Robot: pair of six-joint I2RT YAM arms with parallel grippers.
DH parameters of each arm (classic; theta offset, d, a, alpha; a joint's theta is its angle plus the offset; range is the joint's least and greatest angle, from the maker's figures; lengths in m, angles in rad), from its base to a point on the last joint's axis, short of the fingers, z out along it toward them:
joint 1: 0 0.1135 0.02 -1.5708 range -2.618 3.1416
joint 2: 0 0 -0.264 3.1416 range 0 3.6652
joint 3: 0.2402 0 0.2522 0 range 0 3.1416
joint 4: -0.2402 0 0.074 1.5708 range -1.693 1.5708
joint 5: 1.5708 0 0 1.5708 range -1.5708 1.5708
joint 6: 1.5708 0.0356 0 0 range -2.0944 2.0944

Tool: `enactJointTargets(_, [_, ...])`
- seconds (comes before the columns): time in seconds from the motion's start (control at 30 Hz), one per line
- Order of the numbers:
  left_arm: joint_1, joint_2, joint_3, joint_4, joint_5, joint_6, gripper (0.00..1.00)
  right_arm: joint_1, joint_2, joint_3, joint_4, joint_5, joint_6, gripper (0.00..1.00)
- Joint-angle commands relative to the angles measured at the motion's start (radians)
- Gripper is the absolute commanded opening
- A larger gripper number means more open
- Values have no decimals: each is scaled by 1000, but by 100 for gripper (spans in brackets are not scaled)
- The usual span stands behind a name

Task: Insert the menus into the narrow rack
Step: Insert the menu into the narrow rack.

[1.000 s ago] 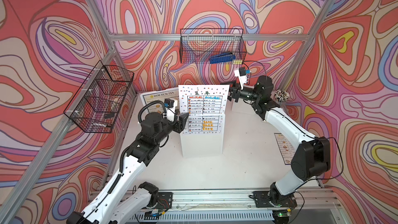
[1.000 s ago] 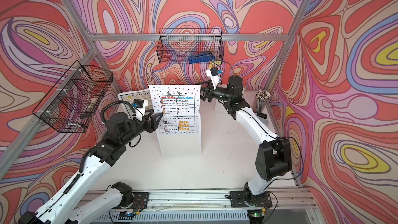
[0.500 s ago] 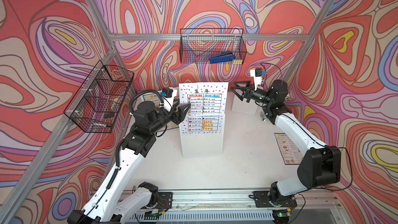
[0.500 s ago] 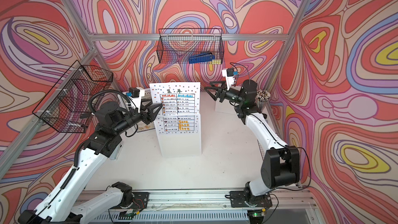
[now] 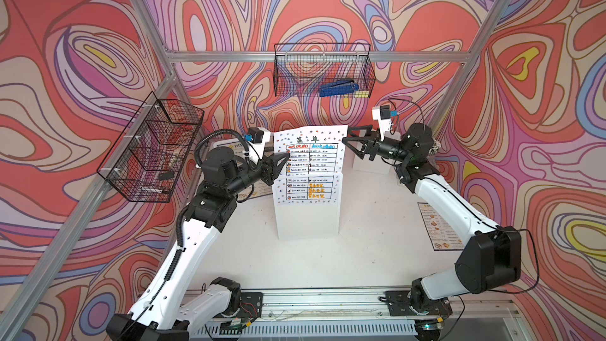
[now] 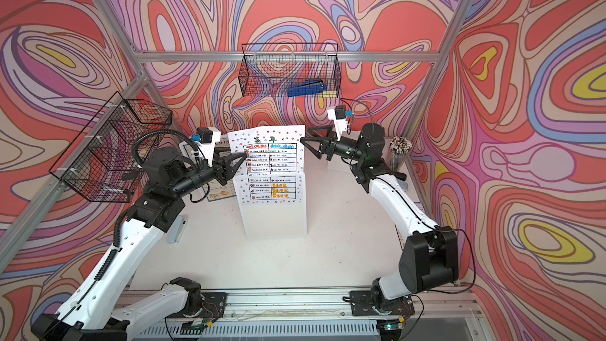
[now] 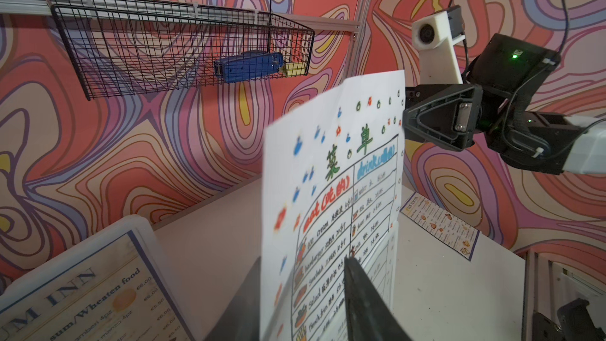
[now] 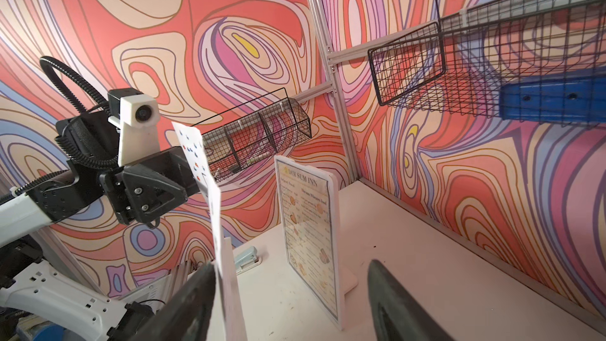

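**White menu upright in the rack, jaws at both edges**

On the right side of the tabletop (image 5: 295,267) a small blue-bordered menu (image 5: 437,231) lies flat, one corner hidden under the right arm (image 5: 449,201).

Midway back stands the narrow white rack (image 5: 308,221). The white menu (image 5: 310,155) sits in its slot, with the lower rows showing through the front panel and the upper half rising free above it.

The left jaws straddle the sheet's left edge, one finger (image 7: 364,293) in front and the other behind (whether they actually pinch the paper I cannot tell). The right jaws are released and spread wide at the sheet's right edge, grasping nothing. In the right wrist view the paper runs just inside one finger (image 8: 193,296).

Behind the left arm's wrist the larger "DIM SUM INN" menu (image 8: 306,221) stands in a white stand, apart from the rack.

Farthest back, a wire basket (image 5: 323,70) on the rear wall holds a blue tool (image 5: 339,88). A second basket (image 5: 151,149) hangs on the left wall.
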Motion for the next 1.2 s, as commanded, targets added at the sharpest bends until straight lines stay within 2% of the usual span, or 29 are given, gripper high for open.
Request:
enactJointTargets(0.0, [10, 3, 25, -5, 27, 9, 33, 14, 1, 5, -19, 3, -18, 74])
enactJointTargets(0.1, [11, 1, 26, -5, 27, 10, 29, 22, -3, 4, -25, 3, -20, 68])
enactJointTargets(0.2, [13, 1, 41, -18, 13, 15, 33, 30, -4, 5, -21, -5, -20, 57])
enactJointTargets(0.27, [16, 8, 59, -33, -7, 20, 37, 37, -3, 11, -22, -4, -19, 57])
enactJointTargets(0.4, [17, 27, 97, -51, 7, 30, 37, 55, -1, 17, -26, -9, -23, 52])
enactJointTargets(0.53, [21, 48, 123, -60, 14, 43, 28, 65, -1, 22, -39, -5, -33, 44])
enactJointTargets(0.77, [26, 57, 126, -73, 6, 48, 0, 75, -12, 23, -69, -4, -54, 14])
enactJointTargets(0.93, [27, 25, 68, -42, -12, 40, 0, 92, -14, 25, -98, -6, -78, 0])
enactJointTargets(1.17, [28, -8, 19, -35, -25, 35, 0, 104, -31, 10, -139, -10, -119, 0])
